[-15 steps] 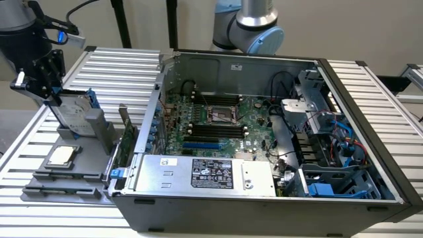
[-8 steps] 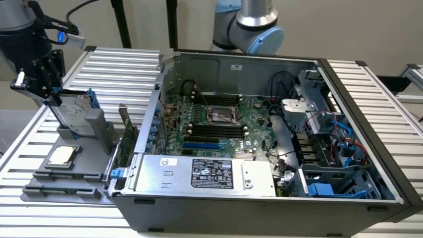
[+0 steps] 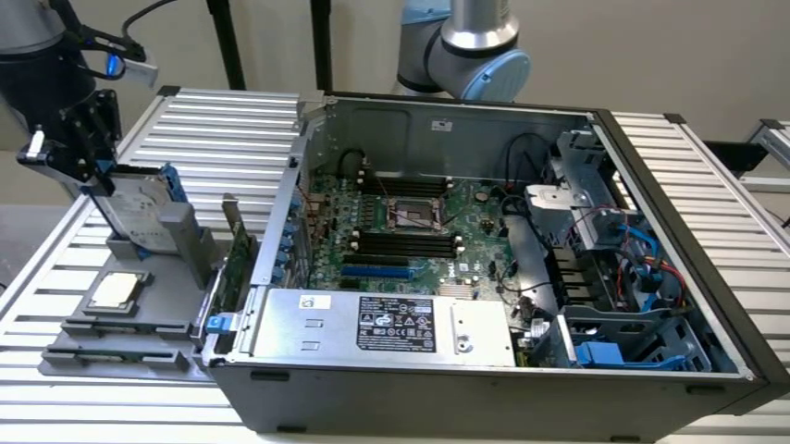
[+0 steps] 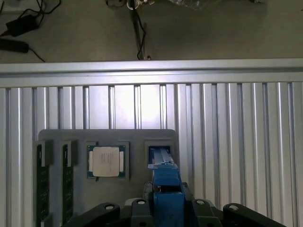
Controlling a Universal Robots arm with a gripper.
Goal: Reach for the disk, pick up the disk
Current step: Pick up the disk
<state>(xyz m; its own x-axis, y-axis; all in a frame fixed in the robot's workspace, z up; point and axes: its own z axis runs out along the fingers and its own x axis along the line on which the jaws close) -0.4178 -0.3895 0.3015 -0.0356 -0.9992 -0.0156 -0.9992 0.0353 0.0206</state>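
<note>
Disk: where is it just now?

— Standing on edge in a slot of the grey holder, on the slatted table at the exterior view's left, just beside the open computer case. Its blue carrier edge faces up towards me.

— And your gripper?

— My gripper is right at that upper edge. My fingers sit narrow, one on each side of the blue frame, and I judge them closed on it. The lower end looks seated in its slot, so I would not call it lifted.

— Why take it by the edge?

— Upright in a slot, the thin top edge is the part offered to me; the broad faces are hemmed in lower down by the holder. Coming from above also keeps me off the square chip, which lies flat in the pocket alongside
</note>
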